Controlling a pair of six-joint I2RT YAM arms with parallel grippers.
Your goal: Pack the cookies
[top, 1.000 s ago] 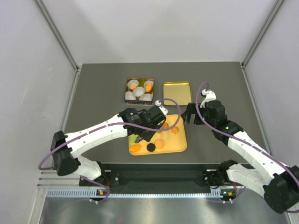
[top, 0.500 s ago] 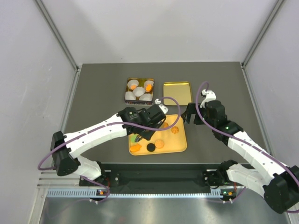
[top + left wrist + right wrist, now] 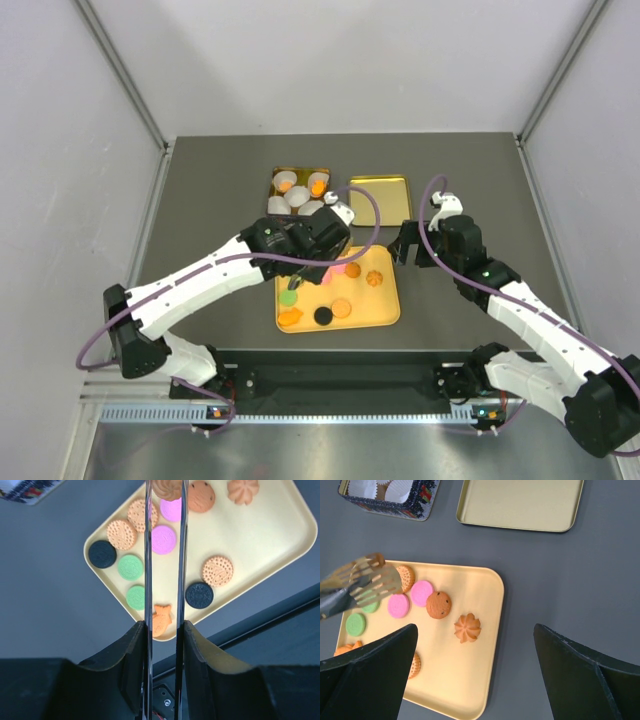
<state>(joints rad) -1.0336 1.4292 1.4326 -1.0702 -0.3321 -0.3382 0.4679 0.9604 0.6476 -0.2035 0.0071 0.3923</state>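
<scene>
Several cookies (image 3: 163, 539) in pink, green, black and orange lie on a yellow tray (image 3: 384, 308). My left gripper (image 3: 165, 630) is shut on a pair of metal tongs (image 3: 181, 555) and hangs above the tray's back left part (image 3: 312, 258). A tan ridged cookie (image 3: 166, 487) sits pinched between the tong tips. The right wrist view shows the slotted tong heads (image 3: 370, 576) raised over the tray (image 3: 470, 680). My right gripper (image 3: 477, 665) is open and empty, hovering by the tray's right back corner (image 3: 405, 245), with a flower cookie (image 3: 467, 627) below it.
A patterned tin (image 3: 273, 203) with white paper cups, two holding orange cookies, stands behind the tray. Its gold lid (image 3: 379, 193) lies open side up to the right of it. A black rail (image 3: 340, 375) runs along the table's near edge.
My left gripper has lifted and moved back towards the tin with the tongs, uncovering pink and green cookies on the tray. The right arm has stayed still.
</scene>
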